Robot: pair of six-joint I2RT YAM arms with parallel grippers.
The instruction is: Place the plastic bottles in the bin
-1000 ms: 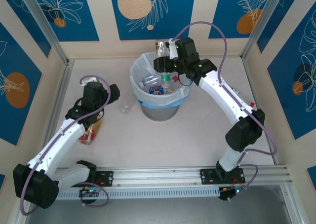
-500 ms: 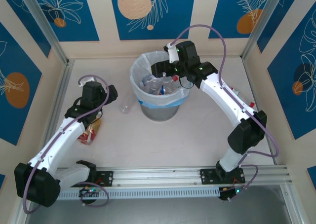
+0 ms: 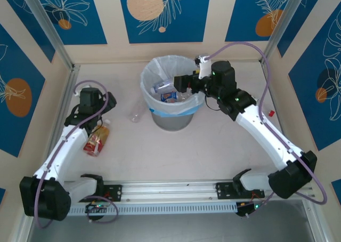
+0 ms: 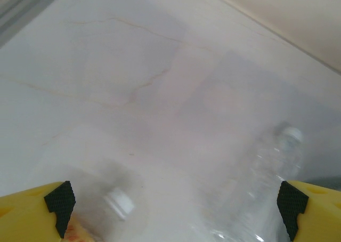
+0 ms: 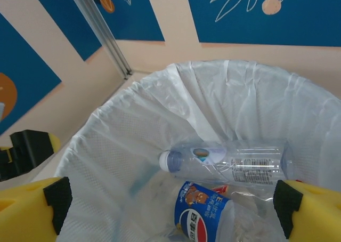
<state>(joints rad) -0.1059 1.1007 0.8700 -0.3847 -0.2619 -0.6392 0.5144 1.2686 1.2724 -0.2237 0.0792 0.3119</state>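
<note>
Gaping right pincer (image 3: 185, 83) above bin (image 3: 144, 83)

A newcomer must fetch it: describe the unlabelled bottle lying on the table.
Start at the big round grey bin. Just left of it on the table lies a small clear bottle. Unlike the other bottle farther left, it carries no red-orange label.
</note>
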